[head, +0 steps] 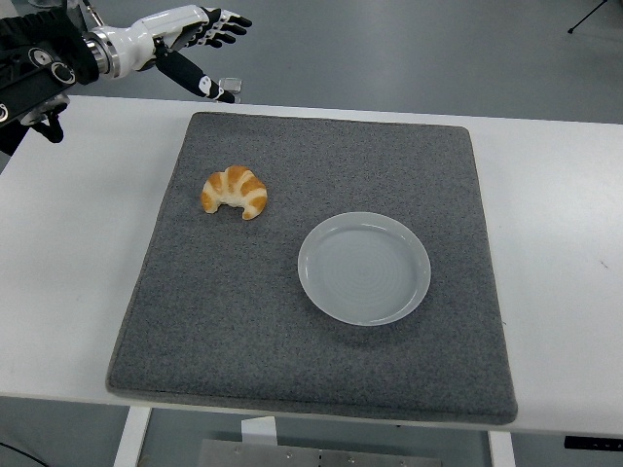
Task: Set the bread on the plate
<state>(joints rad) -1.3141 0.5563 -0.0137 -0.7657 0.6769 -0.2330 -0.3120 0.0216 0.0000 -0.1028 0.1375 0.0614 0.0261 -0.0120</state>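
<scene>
A golden croissant [235, 192] lies on the grey mat [243, 321], left of its middle. An empty pale grey plate [364, 268] sits on the mat to the croissant's lower right, apart from it. My left hand [206, 44] is at the top left, raised past the table's far edge, well above and behind the croissant. Its fingers are spread and hold nothing. My right arm is out of view.
The grey mat covers most of the white table [68, 243]. A small grey object [231, 86] sits at the table's far edge beside my left thumb. Grey floor lies beyond the table.
</scene>
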